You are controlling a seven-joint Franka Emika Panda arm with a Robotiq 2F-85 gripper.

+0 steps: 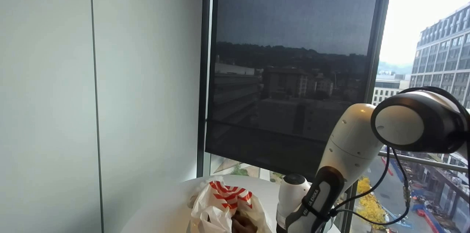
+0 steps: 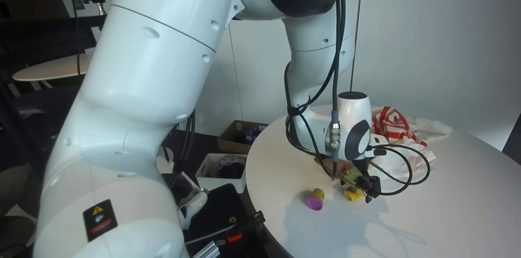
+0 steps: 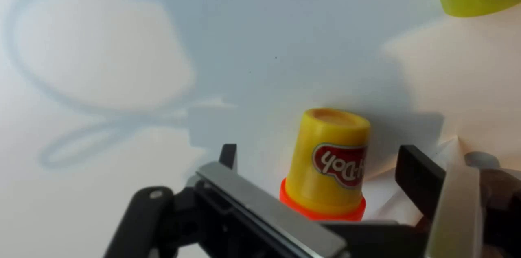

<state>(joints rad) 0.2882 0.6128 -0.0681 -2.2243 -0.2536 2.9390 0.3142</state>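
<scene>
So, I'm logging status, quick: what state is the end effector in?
End effector: open, holding nothing; in the wrist view, the yellow tub shows between its jaws.

A Play-Doh tub (image 3: 331,156) rests on the table (image 2: 447,209), seen between the fingers of the tool (image 3: 323,164) in the wrist view. In an exterior view, a second tub (image 2: 316,199) sits left of the tool and a bag (image 2: 392,125) behind it to the right, both on the table; a box (image 2: 230,145) and a bin (image 2: 239,184) stand farther left, past the table's edge.
</scene>
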